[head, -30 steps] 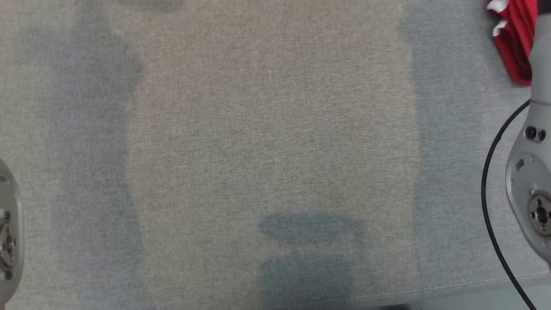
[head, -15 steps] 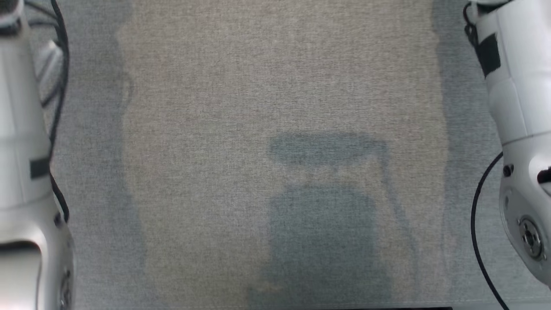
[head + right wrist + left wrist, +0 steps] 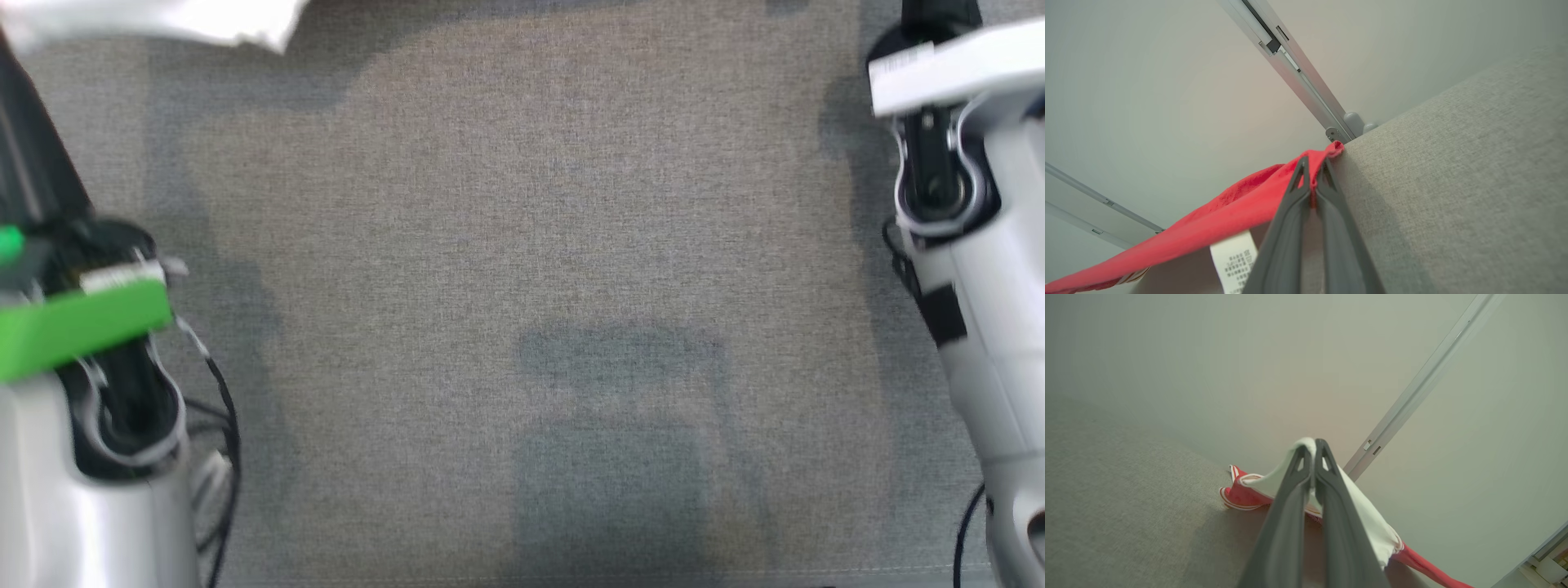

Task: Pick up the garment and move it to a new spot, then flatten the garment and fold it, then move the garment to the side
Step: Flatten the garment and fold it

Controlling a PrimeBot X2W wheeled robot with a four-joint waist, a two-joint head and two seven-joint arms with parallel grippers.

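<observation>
The grey fabric surface (image 3: 522, 204) takes most of the head view, with soft shadows on it. The wrist views add what lies past its far edge: a pale wall (image 3: 1229, 355). From the head one sees the arms from above. The left arm (image 3: 73, 506) is at the lower left with a green block (image 3: 82, 322) on it, and the right arm (image 3: 988, 343) runs along the right side. The garment (image 3: 1367, 526), red and white, comes clear in the wrist views. It is held up at the far edge, and in the left wrist view a red striped part touches the surface. A metal rail (image 3: 1298, 77) runs slantwise on the wall. The left gripper (image 3: 1314, 446) is closed on a white fold of the garment. The right gripper (image 3: 1312, 163) is closed on a red edge. Beside the right fingers hangs a small white label (image 3: 1235, 257), its print too small to read.
</observation>
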